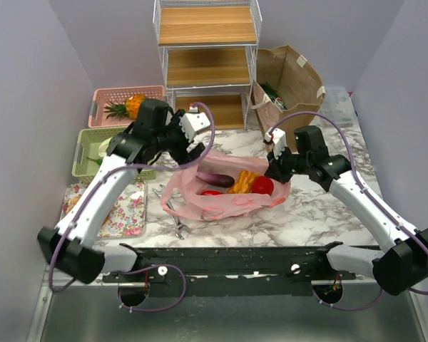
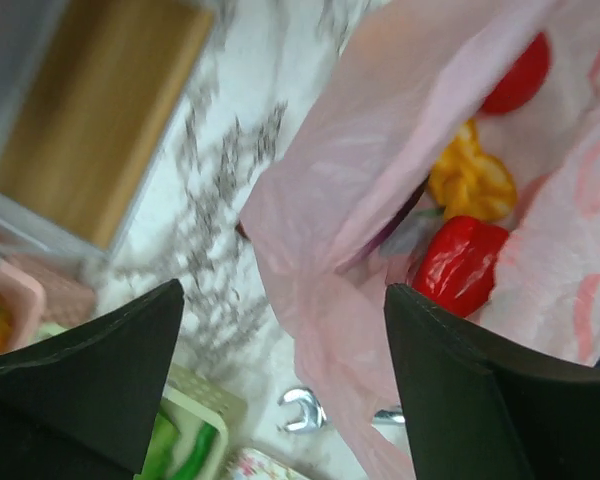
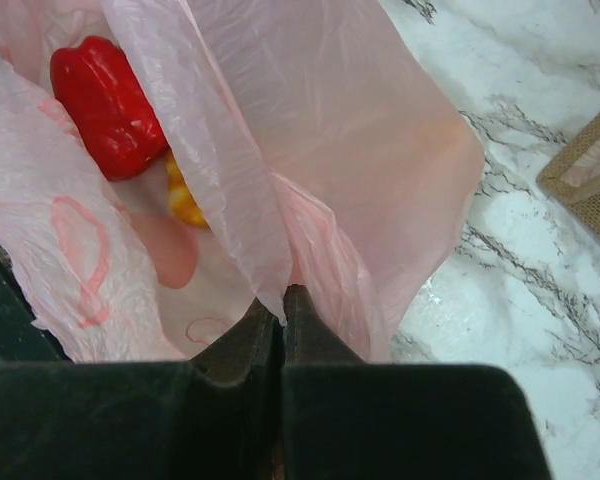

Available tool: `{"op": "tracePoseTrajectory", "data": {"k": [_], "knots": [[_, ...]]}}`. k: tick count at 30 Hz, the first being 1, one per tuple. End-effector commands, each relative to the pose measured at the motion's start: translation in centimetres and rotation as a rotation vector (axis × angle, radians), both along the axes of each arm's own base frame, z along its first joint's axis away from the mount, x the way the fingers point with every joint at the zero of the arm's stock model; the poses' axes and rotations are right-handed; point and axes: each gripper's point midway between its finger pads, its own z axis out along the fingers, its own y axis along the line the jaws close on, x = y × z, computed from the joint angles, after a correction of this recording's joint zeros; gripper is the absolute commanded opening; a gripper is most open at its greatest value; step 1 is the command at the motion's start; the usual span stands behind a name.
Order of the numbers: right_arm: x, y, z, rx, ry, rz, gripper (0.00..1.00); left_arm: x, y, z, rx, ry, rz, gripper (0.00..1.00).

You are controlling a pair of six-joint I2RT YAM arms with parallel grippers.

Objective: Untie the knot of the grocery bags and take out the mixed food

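We log a marble counter (image 1: 328, 210) between lilac walls (image 1: 28, 85), with a wire shelf (image 1: 207, 64) at the far edge. The pink bag (image 1: 221, 206) lies mid-counter, mouth open, food (image 1: 262, 185) showing. The right gripper (image 3: 282, 300) pinches its film. The left gripper (image 2: 280, 295) gapes wide at the bag's rim. A paper bag (image 1: 289, 78) stands in the far-right corner.

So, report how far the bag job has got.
Done: the thin pink plastic bag lies untied and open. In hand: right pincer pinches its edge; left pincer is open by the other edge. Left: purple eggplant and red vegetable still inside; tall brown paper bag untouched.
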Motion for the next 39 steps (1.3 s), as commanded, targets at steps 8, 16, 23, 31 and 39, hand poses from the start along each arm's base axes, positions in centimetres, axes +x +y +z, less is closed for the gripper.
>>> {"op": "tracePoseTrajectory", "data": {"k": [8,16,23,31,39], "knots": [[0.0,0.6,0.0,0.054,0.051,-0.043,0.01,-11.1,-9.1,-0.4,0.034,-0.187,-0.561,0.32],[-1.1,0.4,-0.3,0.054,0.077,-0.039,0.01,-4.3,-12.9,-9.1,0.215,-0.127,-0.309,0.03],[-0.3,0.0,-1.1,0.034,0.067,-0.079,0.01,-15.0,-12.6,-13.9,0.221,0.017,-0.826,0.18],[-1.0,-0.2,-2.4,0.014,0.083,-0.051,0.01,-19.7,-12.1,-17.7,0.298,0.063,-0.995,0.57],[-3.4,-0.4,-3.7,0.002,0.111,0.044,0.01,-12.8,-13.8,-10.0,0.078,-0.013,-0.650,0.65]]}}
